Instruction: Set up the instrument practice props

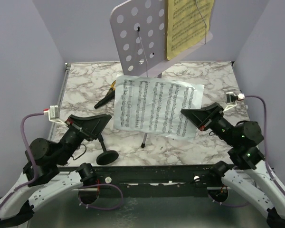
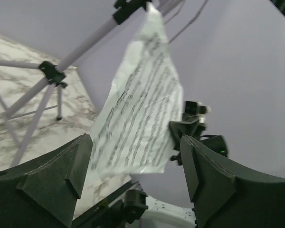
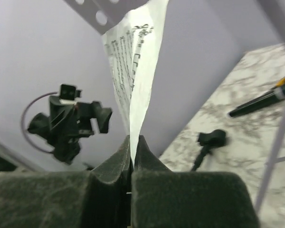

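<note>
A white sheet-music page hangs spread in the air in front of the lilac music stand. My right gripper is shut on its right edge; in the right wrist view the page rises out of the closed right gripper. My left gripper stands open just beside the page's left edge, holding nothing. In the left wrist view the page shows beyond the open left gripper. A yellow page rests on the stand's desk. The black microphone lies on the table. The short mic stand stands near the left arm.
The stand's thin tripod legs spread over the marble table under the page. The microphone's far end is yellow. Lilac walls close in on the left, back and right.
</note>
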Controlling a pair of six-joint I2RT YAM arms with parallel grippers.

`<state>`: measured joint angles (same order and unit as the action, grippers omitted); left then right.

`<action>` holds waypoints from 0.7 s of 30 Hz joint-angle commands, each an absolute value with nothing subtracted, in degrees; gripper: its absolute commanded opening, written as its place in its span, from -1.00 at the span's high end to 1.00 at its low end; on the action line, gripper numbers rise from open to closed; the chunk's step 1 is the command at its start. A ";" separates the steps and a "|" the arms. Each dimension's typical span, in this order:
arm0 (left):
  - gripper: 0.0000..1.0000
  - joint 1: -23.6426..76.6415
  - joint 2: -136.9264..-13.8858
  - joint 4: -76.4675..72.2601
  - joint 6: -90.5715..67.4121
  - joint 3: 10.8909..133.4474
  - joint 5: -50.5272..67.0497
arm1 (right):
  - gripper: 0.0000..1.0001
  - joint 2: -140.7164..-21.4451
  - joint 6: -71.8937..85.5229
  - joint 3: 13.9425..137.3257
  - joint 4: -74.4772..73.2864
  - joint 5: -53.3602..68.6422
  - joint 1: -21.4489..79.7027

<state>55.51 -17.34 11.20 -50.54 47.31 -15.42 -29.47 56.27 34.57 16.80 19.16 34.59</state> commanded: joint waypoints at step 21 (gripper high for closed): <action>-0.71 55.46 -38.83 35.76 -38.98 66.14 7.49 | 0.99 -59.37 8.55 71.76 -53.86 68.95 37.82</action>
